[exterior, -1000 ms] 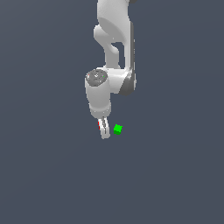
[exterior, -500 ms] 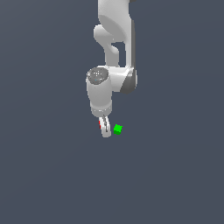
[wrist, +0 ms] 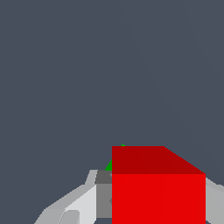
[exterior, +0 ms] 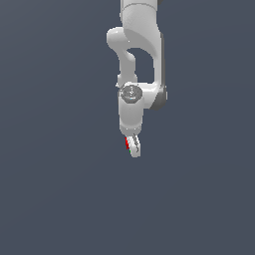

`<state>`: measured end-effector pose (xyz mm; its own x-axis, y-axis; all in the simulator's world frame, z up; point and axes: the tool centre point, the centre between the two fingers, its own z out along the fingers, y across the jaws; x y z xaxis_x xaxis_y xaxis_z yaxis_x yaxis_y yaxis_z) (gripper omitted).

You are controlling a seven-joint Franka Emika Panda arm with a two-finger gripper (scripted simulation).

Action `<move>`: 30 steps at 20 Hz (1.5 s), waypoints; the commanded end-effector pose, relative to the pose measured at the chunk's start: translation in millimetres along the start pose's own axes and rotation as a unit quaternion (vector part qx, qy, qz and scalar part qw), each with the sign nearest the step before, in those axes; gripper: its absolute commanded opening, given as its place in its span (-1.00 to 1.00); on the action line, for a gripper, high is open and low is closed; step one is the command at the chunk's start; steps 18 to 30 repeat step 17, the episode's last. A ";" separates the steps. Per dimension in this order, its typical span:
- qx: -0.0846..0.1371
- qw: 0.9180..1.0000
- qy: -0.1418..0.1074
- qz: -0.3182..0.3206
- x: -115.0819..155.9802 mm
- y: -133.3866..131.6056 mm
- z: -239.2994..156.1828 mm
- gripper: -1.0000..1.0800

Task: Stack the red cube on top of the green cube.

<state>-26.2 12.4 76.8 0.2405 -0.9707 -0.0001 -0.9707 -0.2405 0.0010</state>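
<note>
Wrist view: green cube (wrist: 114, 160) shows only as a sliver, mostly hidden behind the red cube (wrist: 158, 188), which the pincer (wrist: 148, 197) pinches between pale fingers (wrist: 83, 199). Exterior view: red edge (exterior: 127, 143) visible at pincer (exterior: 132, 147); green cube barely seen.

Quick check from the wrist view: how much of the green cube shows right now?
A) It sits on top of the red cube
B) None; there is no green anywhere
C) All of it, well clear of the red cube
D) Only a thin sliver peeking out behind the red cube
D: in the wrist view the red cube, held between the end effector fingers, fills the foreground, and just a small green edge of the green cube shows behind it.
</note>
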 end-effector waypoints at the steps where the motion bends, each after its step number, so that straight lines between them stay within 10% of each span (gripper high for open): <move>1: 0.001 1.000 0.000 0.001 -12.8 -0.2 8.2 -1.00; 7: 0.000 1.000 0.000 0.000 -22.1 -2.2 14.7 -1.00; 8: 0.000 1.000 0.000 0.000 -22.1 -2.2 14.7 0.92; 30: 0.000 1.000 0.000 0.000 -22.1 -2.2 14.7 0.92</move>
